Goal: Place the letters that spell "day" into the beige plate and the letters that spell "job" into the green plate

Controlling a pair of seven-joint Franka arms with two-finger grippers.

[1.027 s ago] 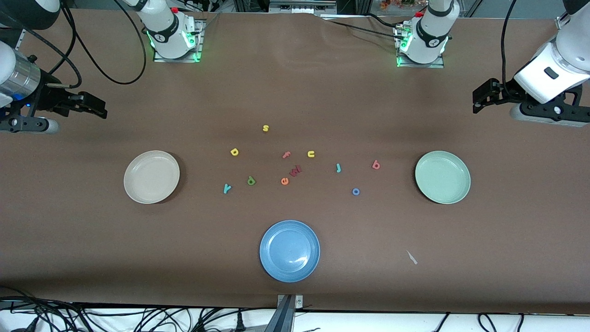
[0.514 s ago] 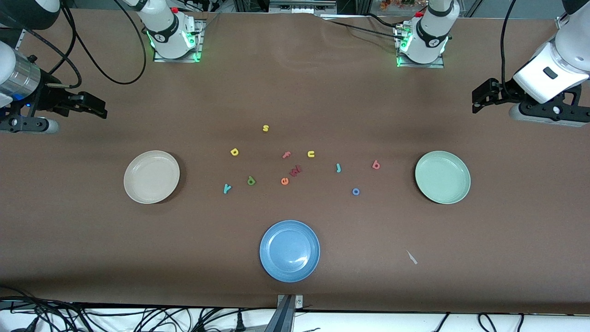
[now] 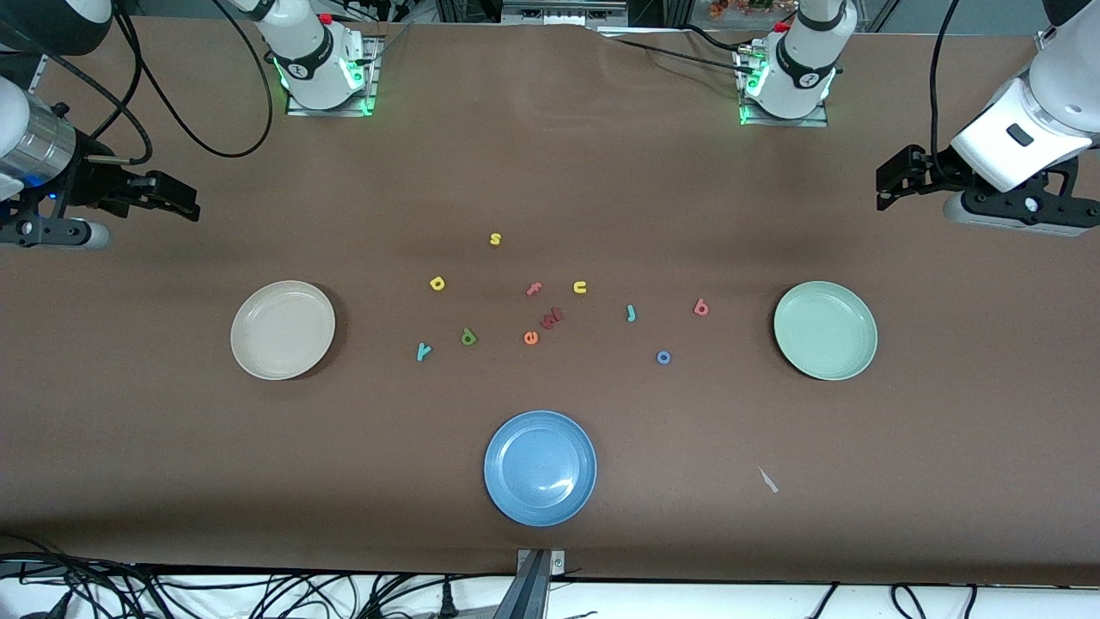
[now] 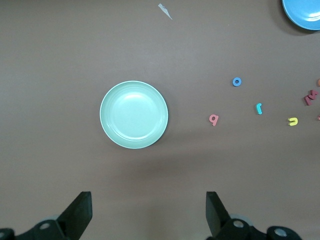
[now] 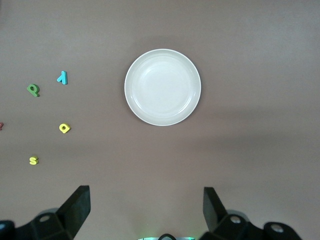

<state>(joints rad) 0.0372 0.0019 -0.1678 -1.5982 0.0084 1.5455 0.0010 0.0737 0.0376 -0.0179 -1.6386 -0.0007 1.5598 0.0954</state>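
Observation:
The beige plate (image 3: 283, 329) (image 5: 162, 87) lies bare toward the right arm's end. The green plate (image 3: 825, 330) (image 4: 134, 114) lies bare toward the left arm's end. Between them lie the yellow rounded letter (image 3: 437, 283), green letter (image 3: 468, 337) and teal y (image 3: 423, 351), then the light-blue j (image 3: 631, 313), blue o (image 3: 663, 357) and salmon b (image 3: 701, 307). My left gripper (image 3: 894, 180) (image 4: 149, 215) hangs open and holds nothing, over bare table by the green plate. My right gripper (image 3: 176, 199) (image 5: 147, 212) waits open by the beige plate.
A blue plate (image 3: 540, 467) sits nearest the front camera, midway along the table. Other letters lie among the task's: yellow s (image 3: 495, 239), yellow u (image 3: 580, 287), pink f (image 3: 534, 289), dark red letter (image 3: 551, 318), orange e (image 3: 531, 338). A paper scrap (image 3: 767, 480) lies near the front edge.
The left arm has shifted slightly, its gripper still open. The right arm, the plates and the letters have not moved.

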